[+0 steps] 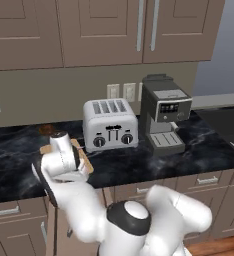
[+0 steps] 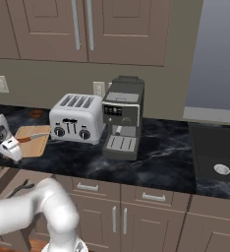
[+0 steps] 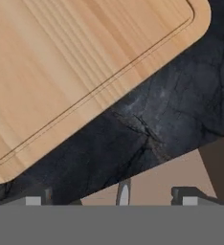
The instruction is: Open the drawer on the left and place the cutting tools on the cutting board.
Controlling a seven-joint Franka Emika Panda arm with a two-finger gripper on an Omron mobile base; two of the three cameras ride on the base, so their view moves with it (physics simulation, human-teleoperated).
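Gripper (image 3: 111, 198) stands open, its two dark tips far apart and closed on nothing. In the hand view it looks down at the front edge of the countertop (image 3: 171, 110). A slim silver sliver shows low between the tips, and too little of it is visible to name it.

Up and to the left in that view lies a rounded corner of the cutting board (image 3: 75, 72), light wood with a shallow groove running just inside its rim. The board lies flat on the black marbled stone near the counter's front edge, towards its left end.

In the right base view the knife (image 2: 31, 137) lies on the board, with its reddish-brown handle towards the left and its silver blade pointing towards the toaster (image 2: 76, 118). The white hand hangs just in front of the board's front edge.

Below that edge the drawer (image 2: 28, 177) is pulled out and its tan inside is showing. The scissors (image 2: 19, 187) lie inside it, dark and slim.

The silver four-slot toaster stands just right of the board. The dark coffee machine (image 2: 122, 118) stands close beside the toaster on its right. A small brown object (image 2: 37, 113) sits at the back edge of the counter behind the board, too small to identify.
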